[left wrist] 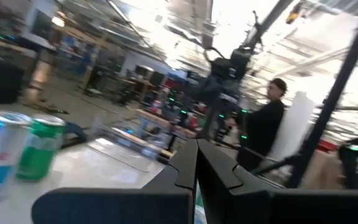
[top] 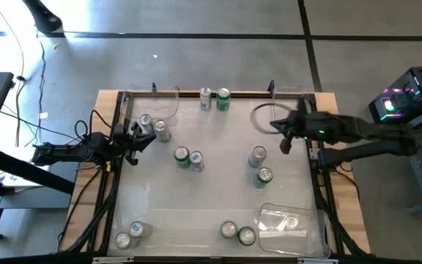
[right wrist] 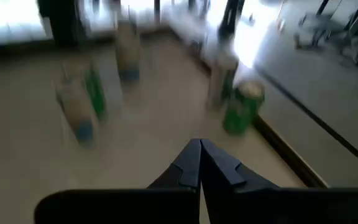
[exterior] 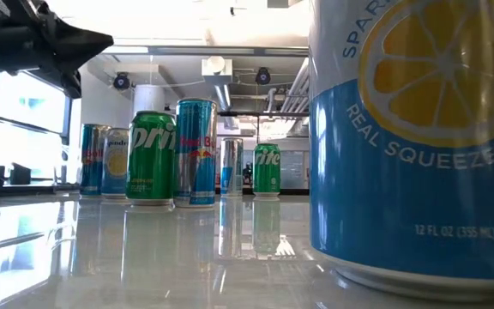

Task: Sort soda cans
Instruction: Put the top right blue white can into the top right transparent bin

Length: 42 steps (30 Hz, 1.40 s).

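So the low view is basically blocked by one huge blue-and-white lemon soda can (exterior: 418,137) parked right by the lens, eating the whole right side. Past it stand a green Sprite can (exterior: 151,158) touching a tall blue-silver Red Bull can (exterior: 195,153), with more cans further back.

From above, starting at the near edge of the glossy white table (top: 218,213): two cans in the left corner (top: 129,235), two more mid-right (top: 238,232), just beside a clear plastic bin standing upright with one can visible inside it. Middle of the table has a pair on the left (top: 188,158) and a pair on the right (top: 261,166). Further back, two cans sit beside the left gripper (top: 139,137). At the far edge, a silver-blue can and a green one (top: 215,99) stand side by side. That's thirteen cans by my count. Two more clear bins sit in the far corners, left (top: 156,103) and right (top: 269,116).

The left gripper's fingers are pressed together with nothing between them. The right gripper (top: 286,136) hangs over the right-hand far bin area, fingers also pressed together and empty.
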Each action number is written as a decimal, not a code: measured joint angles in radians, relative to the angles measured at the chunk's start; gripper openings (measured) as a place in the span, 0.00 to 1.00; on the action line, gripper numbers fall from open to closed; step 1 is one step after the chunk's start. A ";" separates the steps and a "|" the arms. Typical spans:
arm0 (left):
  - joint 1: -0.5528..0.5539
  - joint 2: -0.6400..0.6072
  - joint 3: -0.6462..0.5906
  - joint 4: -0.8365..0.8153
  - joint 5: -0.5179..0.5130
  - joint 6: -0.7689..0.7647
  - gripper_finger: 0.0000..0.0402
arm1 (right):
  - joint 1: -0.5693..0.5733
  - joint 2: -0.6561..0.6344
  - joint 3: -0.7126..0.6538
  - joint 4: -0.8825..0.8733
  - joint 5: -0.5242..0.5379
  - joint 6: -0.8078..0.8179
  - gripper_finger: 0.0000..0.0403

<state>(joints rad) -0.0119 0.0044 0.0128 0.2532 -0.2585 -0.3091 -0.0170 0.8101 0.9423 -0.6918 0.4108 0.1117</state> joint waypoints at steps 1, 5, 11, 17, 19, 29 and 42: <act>0.000 0.000 0.000 0.001 -0.017 0.013 0.00 | -0.004 0.046 0.050 -0.071 -0.005 -0.025 0.00; 0.000 0.000 0.000 0.000 -0.041 0.067 0.00 | -0.010 0.193 0.200 -0.221 -0.013 -0.050 0.00; 0.000 0.000 0.000 0.000 -0.041 0.085 0.00 | -0.028 0.356 0.355 -0.345 -0.110 0.047 0.04; 0.000 0.000 0.000 0.000 -0.043 0.148 0.00 | -0.028 0.486 0.400 -0.413 -0.177 0.087 0.31; 0.000 0.000 0.000 0.000 -0.042 0.166 0.00 | -0.028 0.522 0.400 -0.411 -0.183 0.110 0.43; 0.000 0.000 0.000 -0.002 -0.042 0.241 0.00 | -0.023 0.621 0.400 -0.459 -0.230 0.126 0.82; 0.000 0.000 0.000 -0.006 -0.040 0.234 0.00 | -0.088 0.735 0.333 -0.462 -0.415 0.037 0.86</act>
<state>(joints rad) -0.0120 0.0044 0.0128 0.2474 -0.2985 -0.0754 -0.1051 1.5452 1.2753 -1.1539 -0.0038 0.1489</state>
